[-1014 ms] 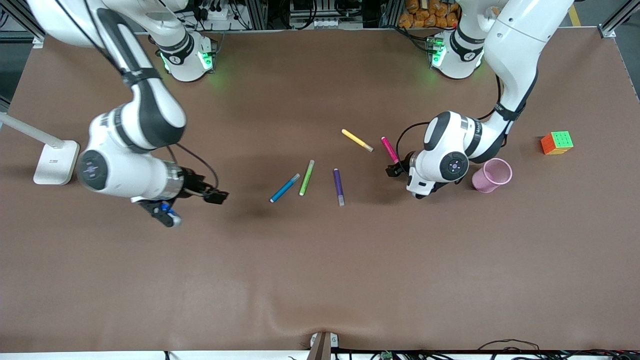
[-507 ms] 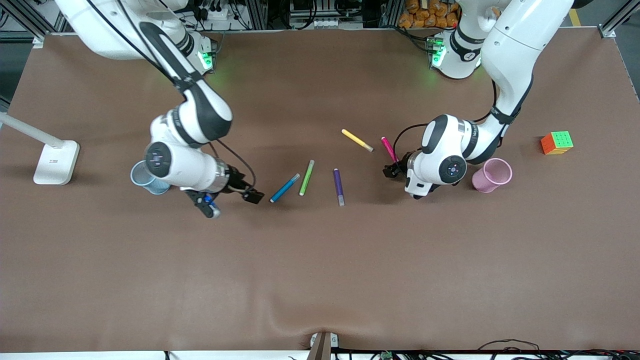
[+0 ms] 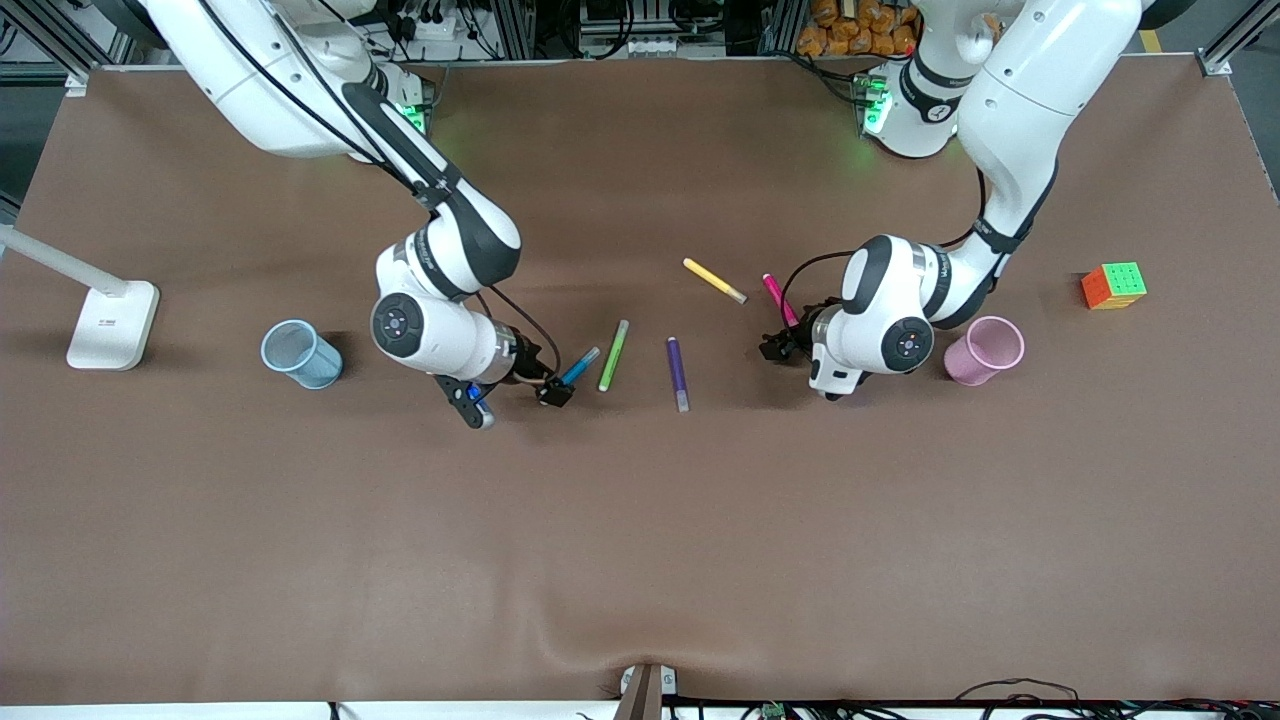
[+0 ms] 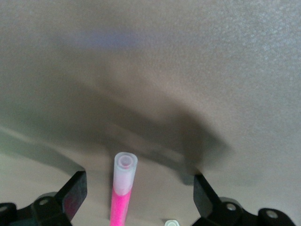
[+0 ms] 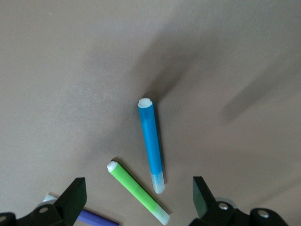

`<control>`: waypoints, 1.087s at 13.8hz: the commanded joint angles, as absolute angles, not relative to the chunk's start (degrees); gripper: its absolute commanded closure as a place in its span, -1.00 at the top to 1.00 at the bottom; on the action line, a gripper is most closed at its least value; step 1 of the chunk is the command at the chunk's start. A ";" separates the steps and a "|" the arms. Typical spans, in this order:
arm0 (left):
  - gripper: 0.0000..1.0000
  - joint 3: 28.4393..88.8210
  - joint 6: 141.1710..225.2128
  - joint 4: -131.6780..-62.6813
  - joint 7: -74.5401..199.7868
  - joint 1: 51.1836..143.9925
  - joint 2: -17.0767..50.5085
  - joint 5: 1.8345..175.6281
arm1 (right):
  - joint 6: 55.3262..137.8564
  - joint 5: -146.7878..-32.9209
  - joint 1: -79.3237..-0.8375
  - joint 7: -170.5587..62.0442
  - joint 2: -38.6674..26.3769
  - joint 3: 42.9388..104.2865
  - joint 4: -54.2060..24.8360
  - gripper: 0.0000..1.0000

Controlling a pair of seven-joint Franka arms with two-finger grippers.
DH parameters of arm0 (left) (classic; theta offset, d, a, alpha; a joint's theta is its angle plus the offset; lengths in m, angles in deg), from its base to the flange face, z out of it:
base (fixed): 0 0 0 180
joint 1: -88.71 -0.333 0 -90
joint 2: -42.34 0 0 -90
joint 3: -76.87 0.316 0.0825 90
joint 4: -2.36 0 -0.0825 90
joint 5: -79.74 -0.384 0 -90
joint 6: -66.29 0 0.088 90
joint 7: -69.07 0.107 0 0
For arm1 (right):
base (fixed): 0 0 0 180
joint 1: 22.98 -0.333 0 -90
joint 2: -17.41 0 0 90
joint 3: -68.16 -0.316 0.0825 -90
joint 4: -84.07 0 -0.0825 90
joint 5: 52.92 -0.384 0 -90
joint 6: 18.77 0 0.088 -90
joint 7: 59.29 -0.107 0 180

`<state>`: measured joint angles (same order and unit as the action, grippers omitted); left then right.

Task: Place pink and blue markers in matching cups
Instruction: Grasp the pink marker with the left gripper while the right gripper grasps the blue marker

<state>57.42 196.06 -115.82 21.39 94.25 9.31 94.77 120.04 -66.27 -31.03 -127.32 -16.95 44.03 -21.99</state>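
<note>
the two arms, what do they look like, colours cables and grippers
Both arms are glossy white with black bands at the joints and round dark caps on the wrist joints. Thin black cables loop along each forearm. Green lights glow at both bases. The left gripper and right gripper have black fingers; the right gripper's mount shows a small blue part.

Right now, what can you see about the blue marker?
The blue marker is a slim bright blue stick with a small white tip at one end and a pale, see-through cap at the other. It looks like plastic. It lies flat on the brown table, beside the green marker without touching it. Nothing holds it.
</note>
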 commanded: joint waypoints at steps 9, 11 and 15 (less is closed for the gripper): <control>0.85 57.44 196.64 -116.38 19.42 94.25 8.23 95.65 | 123.17 -60.30 -33.97 -134.79 -21.79 43.73 -20.34 0.35; 0.60 57.53 195.85 -116.38 18.63 94.34 8.67 95.65 | 124.32 -60.30 -34.14 -134.79 -22.32 43.73 -20.25 0.22; -0.32 57.44 195.49 -116.30 18.62 94.25 9.03 95.56 | 124.32 -59.60 -34.67 -134.79 -22.93 43.73 -20.16 -0.02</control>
<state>57.41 195.10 -115.76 19.40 94.12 9.24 95.11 124.27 -61.14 -34.16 -133.08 -22.09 43.92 -21.40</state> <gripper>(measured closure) 0.357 0.441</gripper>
